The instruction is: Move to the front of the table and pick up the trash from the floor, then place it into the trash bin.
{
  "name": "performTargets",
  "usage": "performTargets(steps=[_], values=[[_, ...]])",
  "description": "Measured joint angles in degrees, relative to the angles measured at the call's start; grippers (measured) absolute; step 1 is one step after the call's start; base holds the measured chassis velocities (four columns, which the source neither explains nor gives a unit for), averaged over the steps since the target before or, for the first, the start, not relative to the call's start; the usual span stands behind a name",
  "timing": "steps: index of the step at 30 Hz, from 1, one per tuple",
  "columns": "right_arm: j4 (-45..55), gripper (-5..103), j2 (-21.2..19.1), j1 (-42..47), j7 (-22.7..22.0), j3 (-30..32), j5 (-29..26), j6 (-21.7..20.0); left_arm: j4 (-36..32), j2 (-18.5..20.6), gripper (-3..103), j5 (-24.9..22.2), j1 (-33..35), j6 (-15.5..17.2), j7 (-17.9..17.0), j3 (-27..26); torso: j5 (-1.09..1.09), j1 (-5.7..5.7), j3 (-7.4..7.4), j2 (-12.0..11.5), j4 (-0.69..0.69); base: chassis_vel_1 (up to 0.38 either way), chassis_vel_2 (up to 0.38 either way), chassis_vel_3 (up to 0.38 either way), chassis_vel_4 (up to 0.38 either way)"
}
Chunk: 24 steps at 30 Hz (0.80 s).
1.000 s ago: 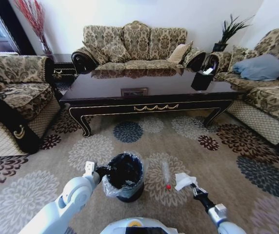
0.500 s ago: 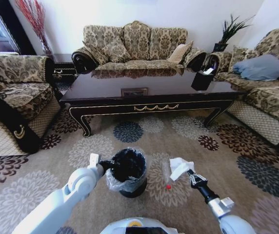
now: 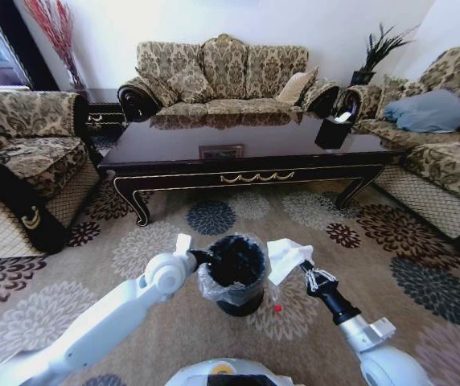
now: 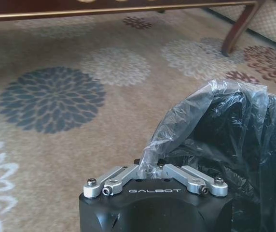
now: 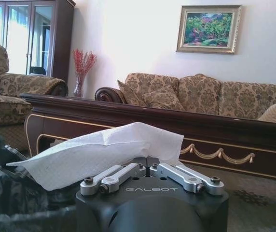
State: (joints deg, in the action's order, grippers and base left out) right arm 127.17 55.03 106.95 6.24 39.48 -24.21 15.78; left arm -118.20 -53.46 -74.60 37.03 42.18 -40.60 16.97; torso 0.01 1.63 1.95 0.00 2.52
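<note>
My left gripper (image 3: 205,256) (image 4: 147,167) is shut on the plastic-lined rim of the black trash bin (image 3: 238,275) (image 4: 225,154), holding it over the carpet in front of the table (image 3: 246,154). My right gripper (image 3: 301,271) (image 5: 147,163) is shut on a crumpled white paper (image 3: 286,255) (image 5: 104,151), a piece of the trash, right beside the bin's rim on its right. A clear tube's red tip (image 3: 277,307) shows on the carpet by the bin; the rest of the tube is hidden.
Patterned sofas stand left (image 3: 21,161), behind (image 3: 222,72) and right (image 3: 447,153) of the table. A black tissue box (image 3: 333,131) sits on the tabletop's right end. Open flowered carpet (image 3: 214,217) lies between the table and me.
The left arm has carried the bin to the right and away from me. The right gripper has risen and moved left with the paper, now beside the bin's rim.
</note>
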Motion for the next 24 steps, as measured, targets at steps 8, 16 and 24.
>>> performTargets(steps=[8, 16, 24], values=[[2.3, 0, -0.7, 0.0, -0.2, -1.5, 3.8, -0.4, 1.9, -2.1, 3, 0.0, -2.3, 0.0, -0.7, 4.1, 0.00, 0.00, 0.00, 0.0, -0.01, 0.000, 0.000, 0.000, 0.000], [1.9, 0, -1.1, 0.9, -0.4, -2.9, 6.5, -0.1, 2.3, -3.7, 3, 0.2, -2.6, 0.0, -1.7, 5.7, -0.01, 0.00, 0.00, 0.0, 0.01, 0.000, 0.000, 0.000, 0.000], [1.6, 9, -1.7, 1.8, 0.5, -3.3, 8.9, 0.4, 2.1, -3.2, 3, 0.3, -2.6, 0.0, -1.7, 5.1, -0.01, 0.00, 0.00, 0.0, 0.00, 0.000, 0.000, 0.000, 0.000]])
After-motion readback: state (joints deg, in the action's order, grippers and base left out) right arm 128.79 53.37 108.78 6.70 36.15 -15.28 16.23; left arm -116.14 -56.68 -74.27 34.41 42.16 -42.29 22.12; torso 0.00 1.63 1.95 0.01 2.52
